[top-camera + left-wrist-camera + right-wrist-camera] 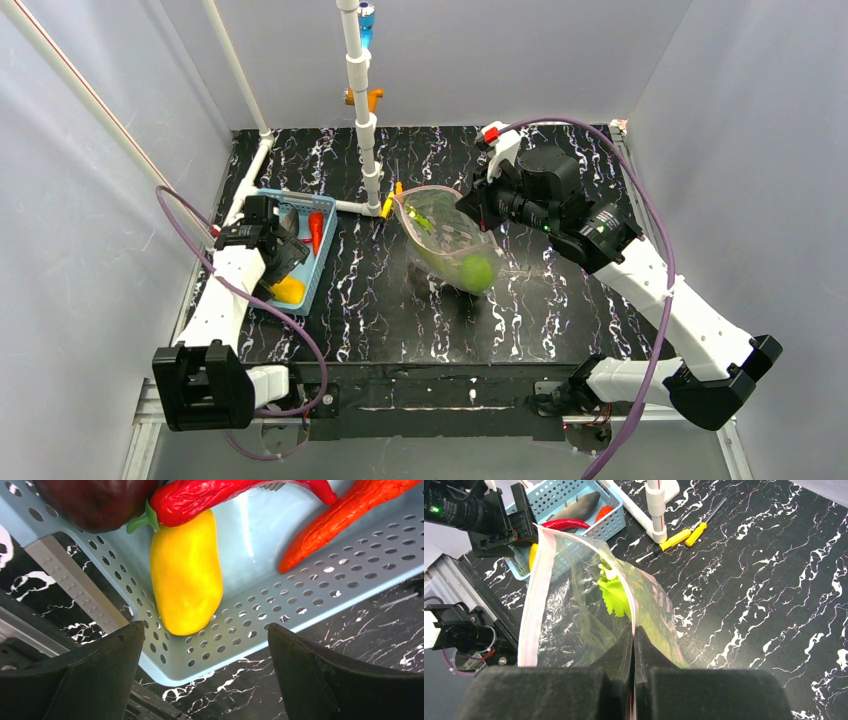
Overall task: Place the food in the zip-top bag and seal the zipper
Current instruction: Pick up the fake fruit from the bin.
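Clear, floppy plastic is what you are handling. The zip-top bag (pixel 445 240) stands in the middle of the top view. Your right gripper (pixel 634 632) is pinched fully closed on its rim, at the lower centre of the right wrist view. The zipper (pixel 536 590), a pinkish strip, runs up the left of that view, and the mouth gapes toward the basket (pixel 322 262). The leek (pixel 616 595) and the green apple (pixel 477 272) lie inside the bag, the apple low down. Judge the film limp and slippery: if you release it, the mouth will likely slump. Hold it by the stiffer zipper edge.

Your left gripper (pixel 205 630) hangs wide open and holds nothing. The yellow fruit (pixel 186 575) lies ahead between its two fingers, in the basket corner at the centre of the left wrist view. The red chili (pixel 225 495) lies across the fruit's upper end. The fruit looks smooth, rigid and light. Take it across its narrow middle, keeping clear of the basket wall.
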Motion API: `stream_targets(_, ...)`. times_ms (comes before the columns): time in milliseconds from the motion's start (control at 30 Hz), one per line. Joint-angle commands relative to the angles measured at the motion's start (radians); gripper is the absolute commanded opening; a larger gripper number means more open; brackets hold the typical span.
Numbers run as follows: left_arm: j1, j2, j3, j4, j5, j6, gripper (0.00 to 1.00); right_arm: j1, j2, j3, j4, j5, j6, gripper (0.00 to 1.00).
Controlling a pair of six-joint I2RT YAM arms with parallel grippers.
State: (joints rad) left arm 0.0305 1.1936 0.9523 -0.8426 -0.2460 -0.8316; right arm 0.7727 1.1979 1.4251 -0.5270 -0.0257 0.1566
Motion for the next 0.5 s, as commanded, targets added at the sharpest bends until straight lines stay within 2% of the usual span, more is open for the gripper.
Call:
stream_targets(0, 0.012, 0.008, -0.047, 0.043, -0.035, -0.122, 0.89, 0.002, -0.029, 0.0, 0.048, 0.012, -0.008, 0.01)
stream_targets(200, 0.015, 0.083, -0.071, 0.087, -0.038, -0.149, 0.82, 0.002, -0.033, -0.003, 0.051, 0.014, -0.009, 0.01)
stream_targets(367, 0.021, 0.212, -0.038, 0.001, -0.073, -0.204, 0.81, 0.002, -0.035, -0.005, 0.051, 0.015, -0.008, 0.01)
stream_targets(467, 0.025, 0.276, -0.041, 0.003, -0.059, -0.207, 0.79, 0.002, -0.035, -0.007, 0.052, 0.015, -0.008, 0.01)
